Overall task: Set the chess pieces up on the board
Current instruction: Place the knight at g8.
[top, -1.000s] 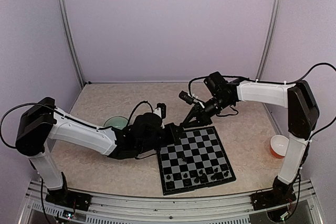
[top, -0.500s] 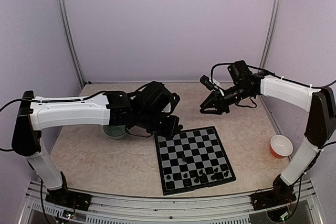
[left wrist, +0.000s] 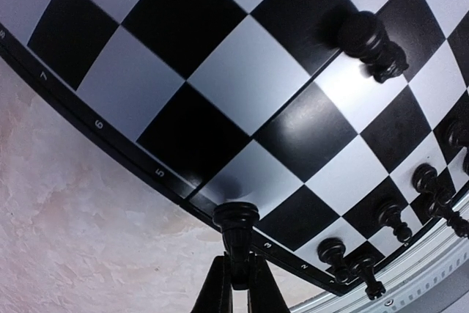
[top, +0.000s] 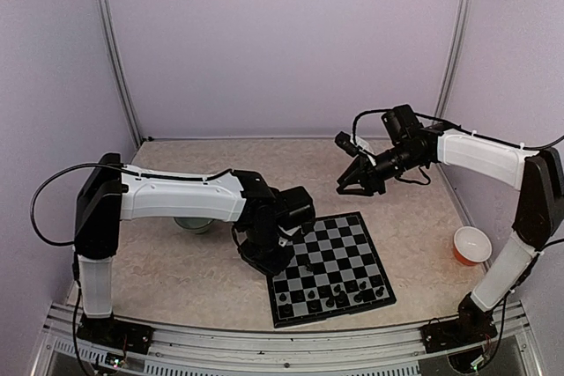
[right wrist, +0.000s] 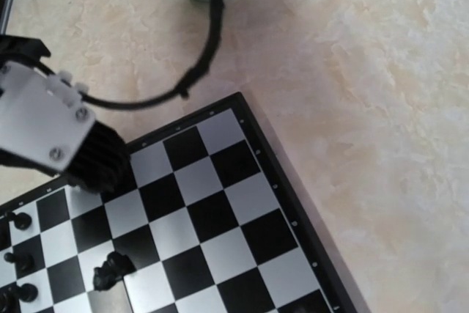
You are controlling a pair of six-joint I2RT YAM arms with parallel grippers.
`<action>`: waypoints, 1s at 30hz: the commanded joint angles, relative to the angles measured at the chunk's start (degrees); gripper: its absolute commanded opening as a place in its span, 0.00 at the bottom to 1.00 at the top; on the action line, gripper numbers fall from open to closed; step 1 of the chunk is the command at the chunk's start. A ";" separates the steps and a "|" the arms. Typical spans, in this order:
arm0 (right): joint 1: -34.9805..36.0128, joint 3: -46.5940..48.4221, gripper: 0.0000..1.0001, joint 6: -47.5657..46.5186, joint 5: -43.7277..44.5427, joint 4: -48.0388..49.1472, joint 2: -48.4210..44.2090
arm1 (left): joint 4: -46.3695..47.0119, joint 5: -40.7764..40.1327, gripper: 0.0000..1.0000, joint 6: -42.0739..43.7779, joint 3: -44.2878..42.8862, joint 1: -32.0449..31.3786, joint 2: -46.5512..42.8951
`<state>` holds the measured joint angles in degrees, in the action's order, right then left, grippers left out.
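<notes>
Left gripper (left wrist: 236, 273) pinches a black chess piece (left wrist: 235, 229) at the board (left wrist: 220, 86)'s numbered edge (barely over the border). Released here, it could tip or land off-square. Right gripper (top: 351, 184) hangs open, well apart.

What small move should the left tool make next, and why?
Probably it should carry the chess piece a little inward before lowering it. The left tool is shut on the piece, and in the left wrist view the piece hangs at the chessboard's numbered border, not clearly over a square.
</notes>
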<state>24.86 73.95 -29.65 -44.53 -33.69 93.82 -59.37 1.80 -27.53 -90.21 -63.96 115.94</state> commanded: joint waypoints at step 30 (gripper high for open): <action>0.29 -0.93 0.35 -0.87 -2.14 0.13 0.26 | 2.28 -6.08 0.18 1.29 -4.75 -2.21 2.56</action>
<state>24.97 73.43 -30.20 -45.41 -33.52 93.82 -58.33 -3.55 -26.52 -93.30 -65.95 119.63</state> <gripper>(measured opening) 0.349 0.219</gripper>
